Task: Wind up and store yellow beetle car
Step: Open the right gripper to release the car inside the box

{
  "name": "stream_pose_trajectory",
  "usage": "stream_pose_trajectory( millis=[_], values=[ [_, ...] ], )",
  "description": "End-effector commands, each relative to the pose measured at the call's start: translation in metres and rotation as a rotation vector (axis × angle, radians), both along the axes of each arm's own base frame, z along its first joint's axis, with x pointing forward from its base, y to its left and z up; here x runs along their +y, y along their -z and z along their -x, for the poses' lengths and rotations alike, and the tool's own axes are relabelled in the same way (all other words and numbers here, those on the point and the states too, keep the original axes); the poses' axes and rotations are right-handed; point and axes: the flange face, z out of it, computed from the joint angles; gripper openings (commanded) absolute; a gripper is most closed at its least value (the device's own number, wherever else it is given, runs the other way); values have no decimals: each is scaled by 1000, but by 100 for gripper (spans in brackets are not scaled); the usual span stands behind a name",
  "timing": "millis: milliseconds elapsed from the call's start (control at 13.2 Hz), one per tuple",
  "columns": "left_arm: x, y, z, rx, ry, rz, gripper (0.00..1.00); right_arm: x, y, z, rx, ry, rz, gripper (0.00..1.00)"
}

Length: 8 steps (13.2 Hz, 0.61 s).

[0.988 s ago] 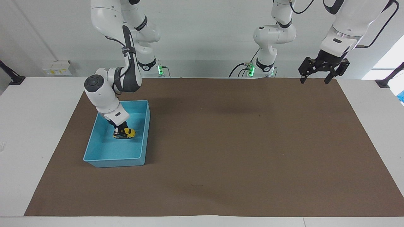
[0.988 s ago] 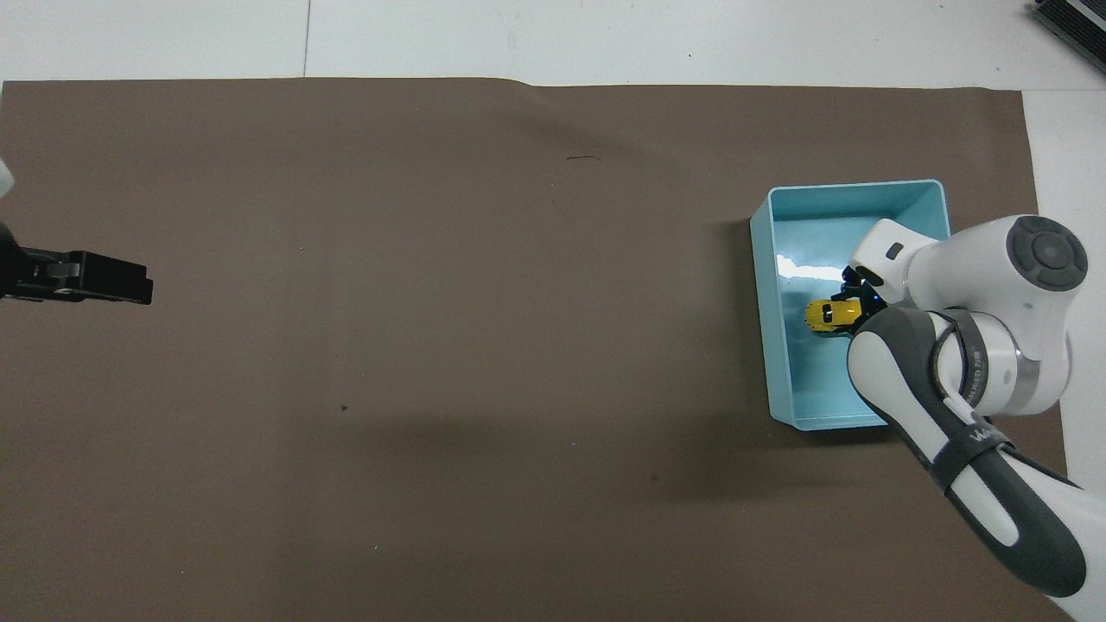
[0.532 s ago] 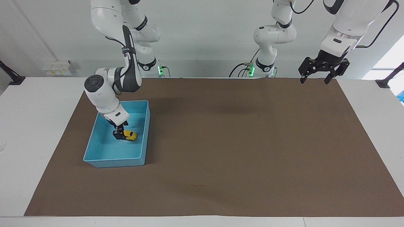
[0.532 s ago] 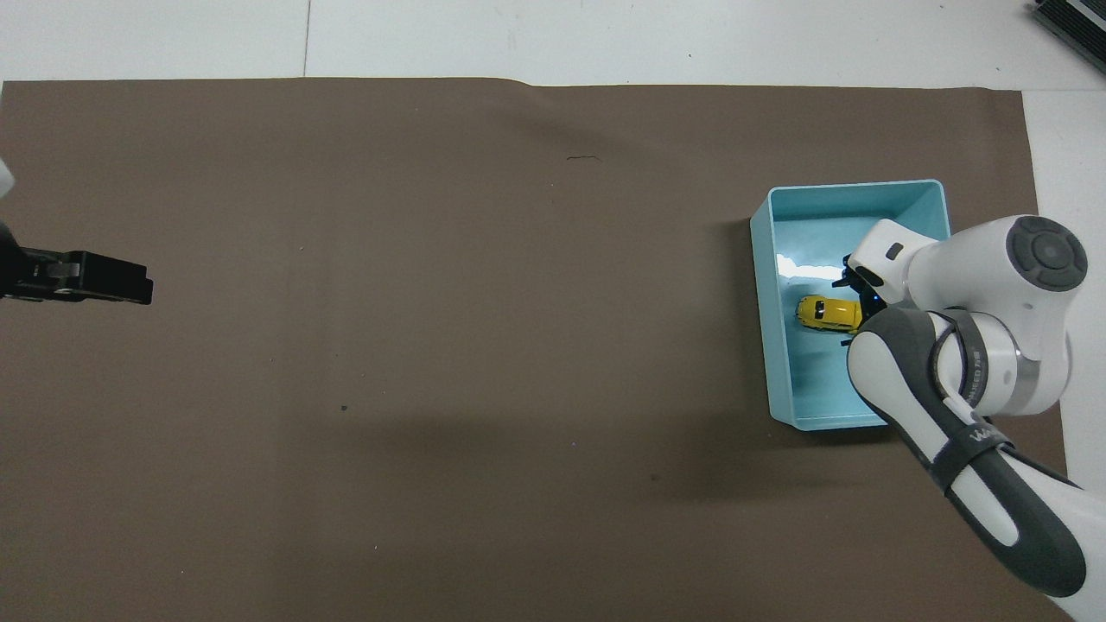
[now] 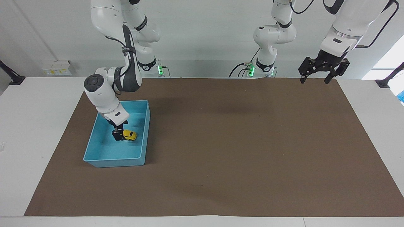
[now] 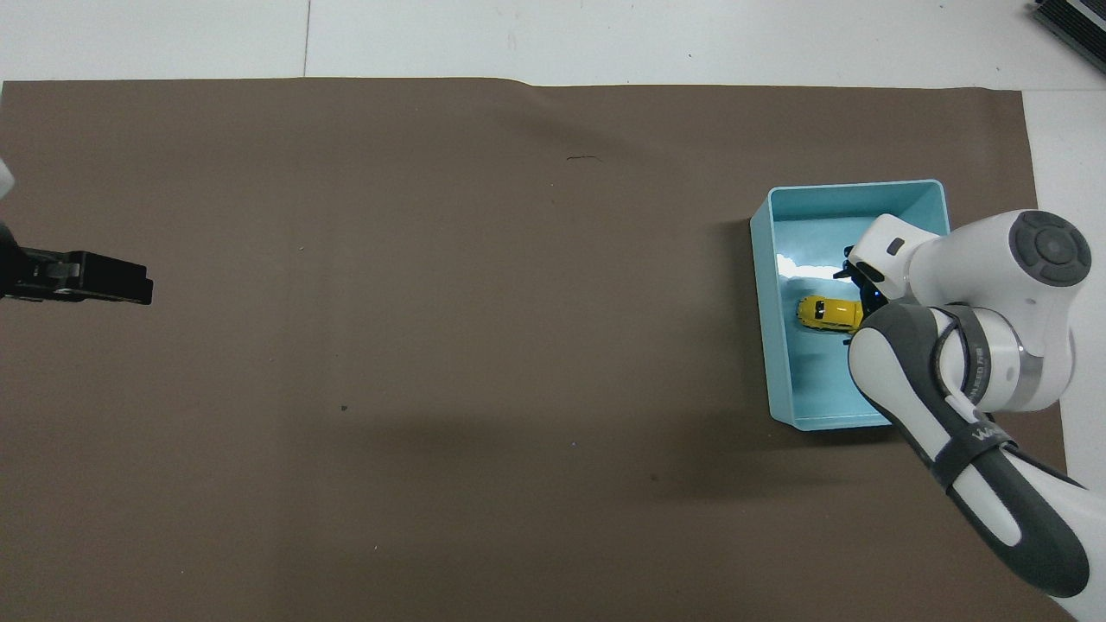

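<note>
Lettering on right arm (image 6: 972,445) unreadable; unmarked yellow beetle car (image 5: 129,135)

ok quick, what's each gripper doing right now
Left gripper: open, empty, waiting above the mat's edge.
Right gripper: open inside the blue bin, beside the yellow beetle car.

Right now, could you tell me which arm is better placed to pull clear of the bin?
The right: its pincer is inside the blue bin beside the yellow beetle car; the left pincer waits above the mat's edge.

No readable text, labels, brands or numbers could be made out. Small lettering ran along the dark grey band of the right arm (image 6: 976,445), too small to read.
</note>
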Motion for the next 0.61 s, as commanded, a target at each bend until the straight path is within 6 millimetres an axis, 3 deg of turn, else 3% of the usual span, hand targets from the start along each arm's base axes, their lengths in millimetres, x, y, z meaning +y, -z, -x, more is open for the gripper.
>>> stream_pose_trajectory(
  millis=[0, 304, 532],
  values=[
    [2, -4, 5, 6, 0, 9, 100, 2, -29, -12, -6, -22, -3, 100],
    [2, -4, 5, 6, 0, 9, 100, -1, -57, -16, -17, -20, -1, 100],
    [2, -4, 5, 6, 0, 9, 100, -14, -74, -15, -12, -4, 3, 100]
  ],
)
